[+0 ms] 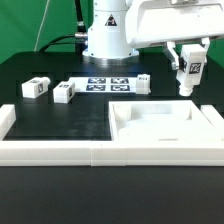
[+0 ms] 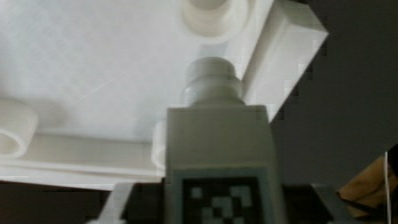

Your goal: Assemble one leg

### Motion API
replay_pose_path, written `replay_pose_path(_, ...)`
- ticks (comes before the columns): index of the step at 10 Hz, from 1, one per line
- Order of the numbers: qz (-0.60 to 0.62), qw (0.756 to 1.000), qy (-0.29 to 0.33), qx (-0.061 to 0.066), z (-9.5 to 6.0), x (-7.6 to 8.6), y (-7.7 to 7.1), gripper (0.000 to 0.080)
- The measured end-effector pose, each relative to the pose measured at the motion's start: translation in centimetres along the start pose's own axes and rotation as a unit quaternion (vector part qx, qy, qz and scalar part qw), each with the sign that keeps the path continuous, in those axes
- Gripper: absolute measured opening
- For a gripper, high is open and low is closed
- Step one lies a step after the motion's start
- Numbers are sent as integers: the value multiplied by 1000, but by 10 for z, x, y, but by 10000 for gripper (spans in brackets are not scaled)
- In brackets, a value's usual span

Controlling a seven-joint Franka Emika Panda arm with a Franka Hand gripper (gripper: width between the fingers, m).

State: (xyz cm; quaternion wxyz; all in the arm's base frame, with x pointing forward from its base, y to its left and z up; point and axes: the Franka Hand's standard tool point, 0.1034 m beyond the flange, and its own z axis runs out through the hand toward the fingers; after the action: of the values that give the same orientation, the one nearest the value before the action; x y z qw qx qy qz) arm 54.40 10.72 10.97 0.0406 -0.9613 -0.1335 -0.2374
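Here the pincer [image 1: 187, 66] is clenched on the leg [image 1: 190, 72], gripping its upper part so that it hangs upright in the air on the exterior view's right, its tag face turned toward that camera. The leg's lower end is clear of the panel [image 1: 160, 128] and hangs over the panel's far edge, toward the right corner, with a gap between them. In the wrist view the leg [image 2: 217, 130] fills the middle of the picture. Its square tag is nearest the lens, the block body runs away from it, and a narrower round stud at the far end points at the white panel [image 2: 89, 80]. The pincer [image 2: 217, 200] shows there only as dim shapes on either side of the tag. Beyond the stud's tip, near the panel's edge, there is a round fitting [image 2: 210, 15]; it is blurred and apart from the stud. The panel lies flat on the black bench [image 1: 60, 120], up against the white rail [image 1: 60, 152] that runs along the near side. Two loose legs [image 1: 37, 88] [image 1: 66, 92] lie side by side on the bench at the exterior view's left, well apart from the panel. A third [image 1: 143, 82] lies just beside the marker board [image 1: 108, 83], between it and the held leg. The arm's base [image 1: 108, 35] stands behind the marker board.
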Motion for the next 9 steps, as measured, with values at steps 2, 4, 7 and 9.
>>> replay_pose_path(2,-18,1000,0,-2,8,39,21,285)
replay_pose_path(4,-13,1000,7,0,21,59,28,285)
replay_pose_path(7,-11,1000,13,-1,26,65,30,285)
replay_pose_path(9,-11,1000,27,-3,27,64,29,285)
